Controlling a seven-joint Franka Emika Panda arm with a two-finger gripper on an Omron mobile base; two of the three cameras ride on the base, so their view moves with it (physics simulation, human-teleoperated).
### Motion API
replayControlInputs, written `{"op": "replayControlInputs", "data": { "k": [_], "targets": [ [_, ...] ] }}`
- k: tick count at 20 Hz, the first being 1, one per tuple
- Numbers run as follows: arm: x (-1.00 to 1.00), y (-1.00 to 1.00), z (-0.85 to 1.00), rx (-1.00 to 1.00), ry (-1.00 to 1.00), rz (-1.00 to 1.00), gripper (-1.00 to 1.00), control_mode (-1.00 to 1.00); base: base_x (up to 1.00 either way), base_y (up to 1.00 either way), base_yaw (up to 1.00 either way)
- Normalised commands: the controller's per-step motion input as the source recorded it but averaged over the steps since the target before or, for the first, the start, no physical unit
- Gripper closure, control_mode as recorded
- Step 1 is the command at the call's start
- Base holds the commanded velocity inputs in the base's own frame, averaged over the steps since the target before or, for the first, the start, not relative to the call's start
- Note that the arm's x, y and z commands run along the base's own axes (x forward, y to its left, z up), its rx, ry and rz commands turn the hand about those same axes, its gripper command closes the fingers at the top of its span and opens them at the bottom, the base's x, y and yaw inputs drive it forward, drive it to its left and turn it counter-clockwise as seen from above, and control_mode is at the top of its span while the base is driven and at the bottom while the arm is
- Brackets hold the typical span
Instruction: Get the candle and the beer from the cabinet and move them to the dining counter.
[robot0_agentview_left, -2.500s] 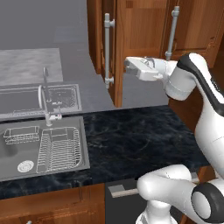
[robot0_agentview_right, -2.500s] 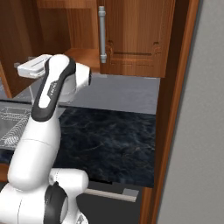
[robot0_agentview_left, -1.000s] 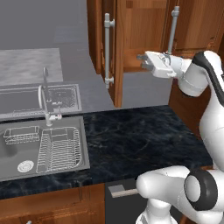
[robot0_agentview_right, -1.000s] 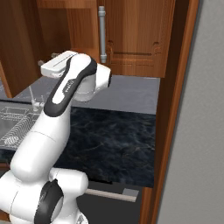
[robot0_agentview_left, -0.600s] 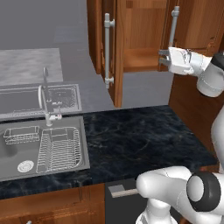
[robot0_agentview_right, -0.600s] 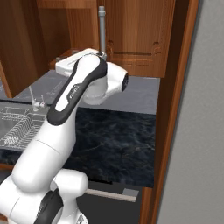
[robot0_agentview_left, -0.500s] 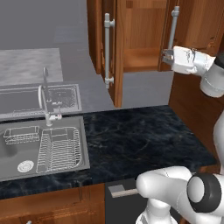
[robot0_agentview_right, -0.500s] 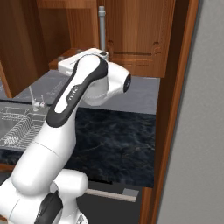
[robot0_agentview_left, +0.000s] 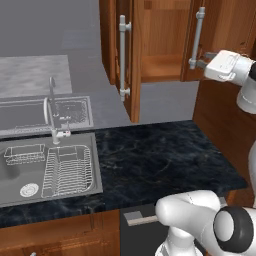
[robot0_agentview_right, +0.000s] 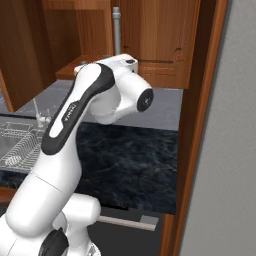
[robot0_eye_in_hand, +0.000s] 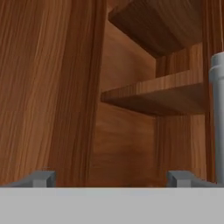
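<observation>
I'm looking at a rendered home kitchen. A steel sink (robot0_agentview_left: 50, 170) with faucet (robot0_agentview_left: 51, 115) sits in a black marble worktop (robot0_agentview_left: 160, 160). Reddish wooden wall cabinet (robot0_agentview_left: 165, 35) hangs above it.

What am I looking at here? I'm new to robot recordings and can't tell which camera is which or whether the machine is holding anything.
It's a rendered kitchen with a white robot arm on a base that can drive. Two pictures come from cameras riding on that base, behind the arm to its left and right. The third comes from a camera on the hand, looking along the end effector; its two small grey tips stand wide apart with nothing between them, so it is open and holds nothing. In the left base view it reaches toward the long silver handle of the wooden wall cabinet, whose left door stands open. Below is a black marble counter with a steel sink and tap. The hand view shows bare wooden shelves.
</observation>
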Motion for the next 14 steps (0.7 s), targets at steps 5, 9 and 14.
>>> {"op": "replayControlInputs", "data": {
  "k": [5, 9, 14],
  "targets": [
    [0.00, -0.07, 0.00, 0.00, 0.00, -0.42, -1.00, -1.00, 0.00, 0.00, 0.00],
    [0.00, -0.11, 0.00, 0.00, 0.00, -0.36, -1.00, -1.00, 0.00, 0.00, 0.00],
    [0.00, -0.16, 0.00, 0.00, 0.00, -0.21, -1.00, -1.00, 0.00, 0.00, 0.00]
  ]
}}
